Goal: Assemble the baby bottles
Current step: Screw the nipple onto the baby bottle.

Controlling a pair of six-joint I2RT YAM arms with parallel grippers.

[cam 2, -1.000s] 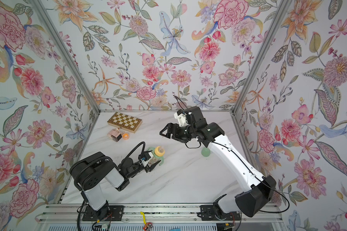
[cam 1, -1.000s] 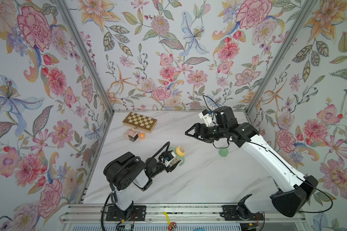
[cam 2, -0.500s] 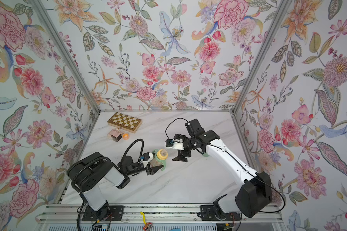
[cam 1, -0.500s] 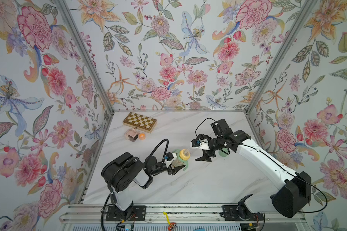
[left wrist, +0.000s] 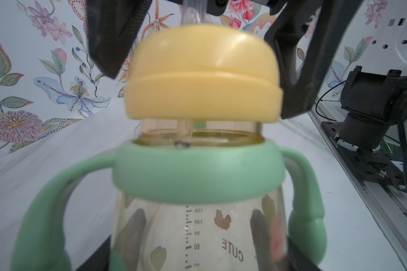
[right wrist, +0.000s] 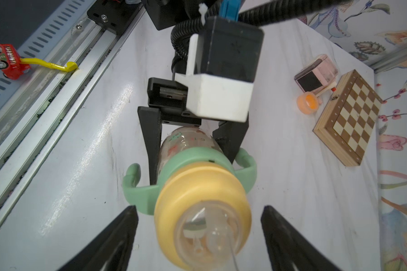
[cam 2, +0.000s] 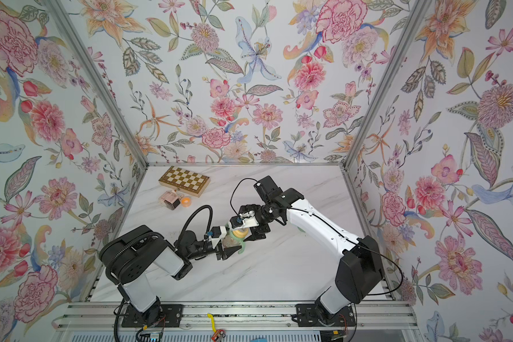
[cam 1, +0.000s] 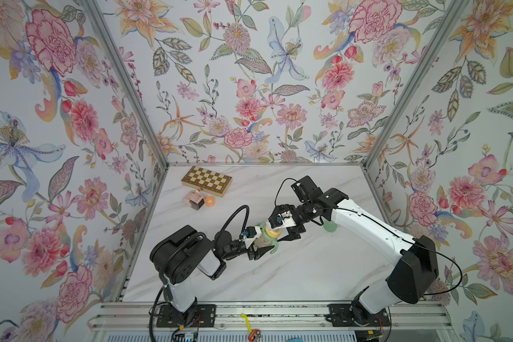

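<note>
My left gripper (cam 1: 259, 243) is shut on the clear amber bottle body (left wrist: 205, 234), holding it low over the table, neck toward the right arm. The pale green handle ring (left wrist: 197, 171) sits round its neck. The yellow collar (right wrist: 201, 187) with its clear nipple (right wrist: 212, 237) rests crooked on the neck, and bare neck shows below it. My right gripper (right wrist: 199, 208) is open, one finger on each side of the collar with a gap on both sides. The pale green dome cap (cam 1: 330, 226) lies on the table behind the right arm.
A wooden chessboard (cam 1: 207, 180) lies at the back left, with a pink-and-brown cube bottle (cam 1: 194, 200) and a small orange cap (cam 1: 210, 202) just in front of it. A red toy car (right wrist: 6, 58) lies by the front rail (cam 1: 273, 318).
My right gripper came down from the back of the table to the bottle and now straddles the yellow collar. The left gripper stayed shut on the bottle, shifting slightly right.
</note>
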